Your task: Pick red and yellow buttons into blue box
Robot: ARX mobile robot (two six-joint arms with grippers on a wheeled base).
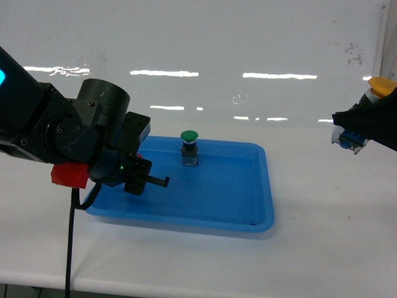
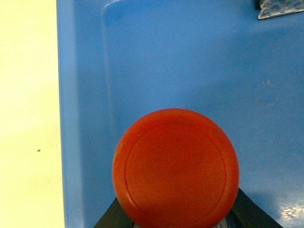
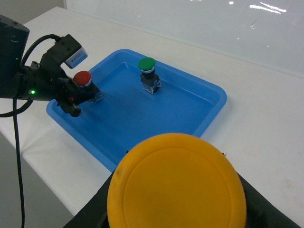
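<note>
The red mushroom-capped push button [image 3: 82, 78] is gripped by the left tool [image 3: 88, 95], held low over the left end of the shallow blue plastic box [image 1: 260, 186]; whether its clear body already touches the floor of the box cannot be told. In the left wrist view the red cap fills the lower middle, with blue floor above it and to either side. The yellow mushroom-capped push button [image 1: 381, 85] is clenched in the right tool [image 1: 353, 133], carried in the air well to the right of the box, above the white table [image 1: 322, 248]. A green-capped push button [image 1: 188, 135] stands upright inside the box towards the back, apart from both tools.

Several risks may be foreseen. If the red button is released from any height, it could tip onto its side or roll against the low wall. The yellow button must be carried leftwards over the right rim; if it is brought in too low, the rim could be struck and the box pushed along the smooth table. A release before the rim is passed would leave it on the table. The green button could be knocked over if the approach runs too far back.

The table is white, glossy and bare around the box; strip lights are mirrored in the white panel behind it.
</note>
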